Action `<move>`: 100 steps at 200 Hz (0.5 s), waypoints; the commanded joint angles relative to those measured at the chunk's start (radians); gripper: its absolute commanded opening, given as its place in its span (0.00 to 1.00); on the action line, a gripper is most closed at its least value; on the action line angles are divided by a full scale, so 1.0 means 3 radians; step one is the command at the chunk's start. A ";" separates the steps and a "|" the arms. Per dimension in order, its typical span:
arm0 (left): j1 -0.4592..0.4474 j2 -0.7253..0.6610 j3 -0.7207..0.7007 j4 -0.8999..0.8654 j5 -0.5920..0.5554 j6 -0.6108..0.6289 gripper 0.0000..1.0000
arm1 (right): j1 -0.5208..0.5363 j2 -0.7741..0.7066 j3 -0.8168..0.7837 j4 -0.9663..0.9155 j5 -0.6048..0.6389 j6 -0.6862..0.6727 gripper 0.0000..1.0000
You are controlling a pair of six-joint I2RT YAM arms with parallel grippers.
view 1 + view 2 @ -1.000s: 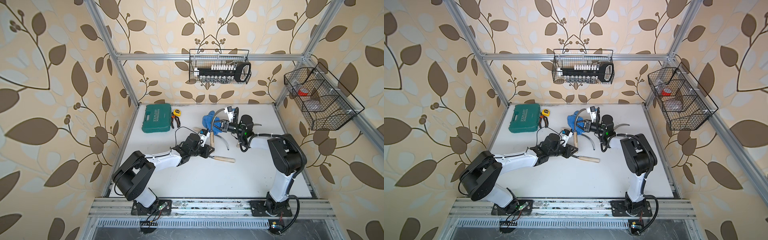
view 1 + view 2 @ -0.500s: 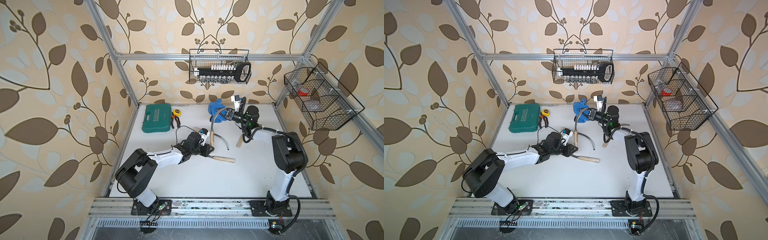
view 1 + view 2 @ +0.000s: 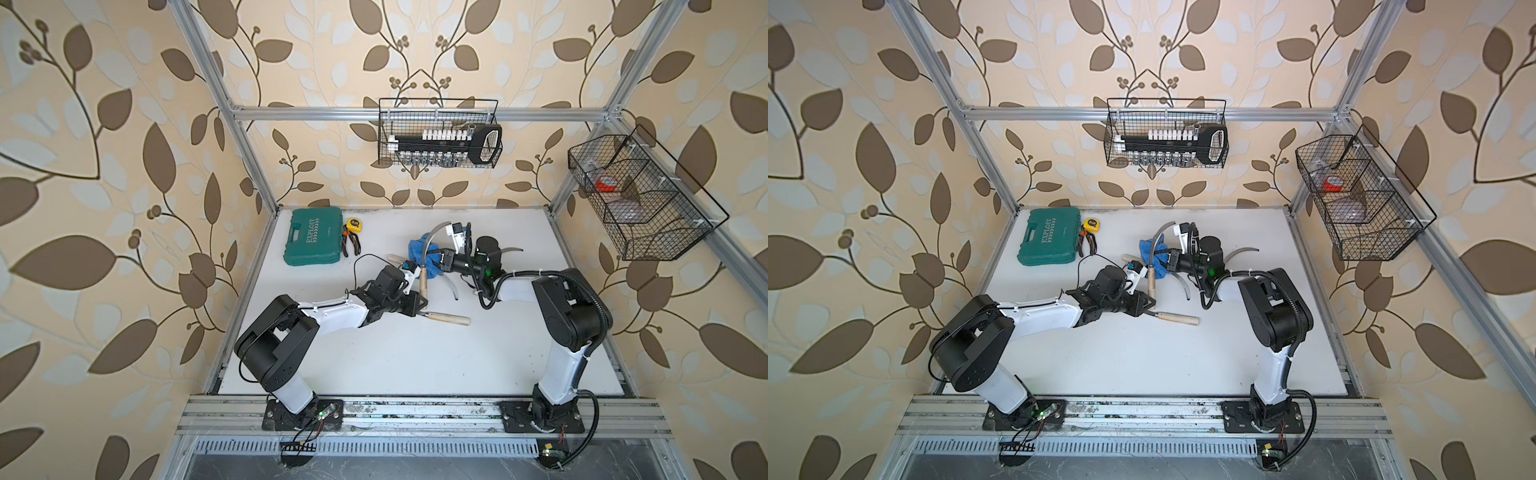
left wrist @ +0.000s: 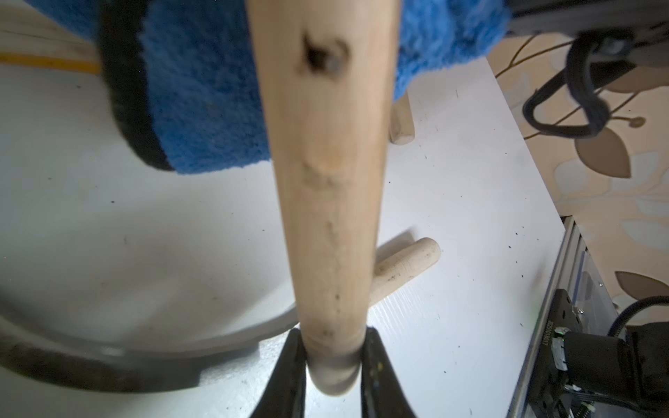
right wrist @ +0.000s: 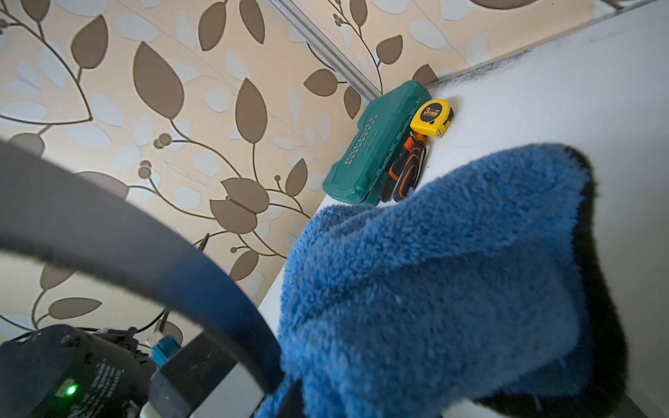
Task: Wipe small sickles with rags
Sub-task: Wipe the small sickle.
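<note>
My left gripper [image 4: 333,362] is shut on the butt end of a small sickle's pale wooden handle [image 3: 423,280]. It holds that sickle upright, and the dark curved blade [image 3: 434,237] arches upward. The blue rag [image 3: 417,249] is bunched around the lower blade, with my right gripper [image 3: 441,262] shut on it. The rag [image 5: 452,289] hides that gripper's fingertips in the right wrist view. Another sickle lies on the white table, its handle [image 3: 446,318] beside my left gripper. In both top views, loose blades [image 3: 1183,286] [image 3: 1246,250] show near my right arm.
A green tool case [image 3: 316,243], a yellow tape measure [image 3: 354,224] and orange-handled pliers [image 3: 352,246] sit at the back left corner. One wire basket [image 3: 438,137] hangs on the back wall. A second basket [image 3: 640,199] hangs on the right wall.
My right gripper carried the rag up along the held blade toward its tip, then back down to the lower blade. The left gripper kept its hold and barely moved.
</note>
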 commanded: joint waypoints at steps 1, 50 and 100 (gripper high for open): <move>0.0026 -0.0006 0.0185 0.0114 0.0009 0.0021 0.00 | -0.0024 -0.0147 0.0080 0.0066 -0.0034 -0.0085 0.00; 0.0028 0.0020 0.0212 0.0090 0.0012 0.0034 0.00 | -0.0304 -0.0139 0.0438 0.0350 -0.0249 0.0377 0.00; 0.0030 0.0025 0.0216 0.0081 0.0004 0.0033 0.00 | -0.0428 -0.0222 0.0653 0.0287 -0.0263 0.0472 0.00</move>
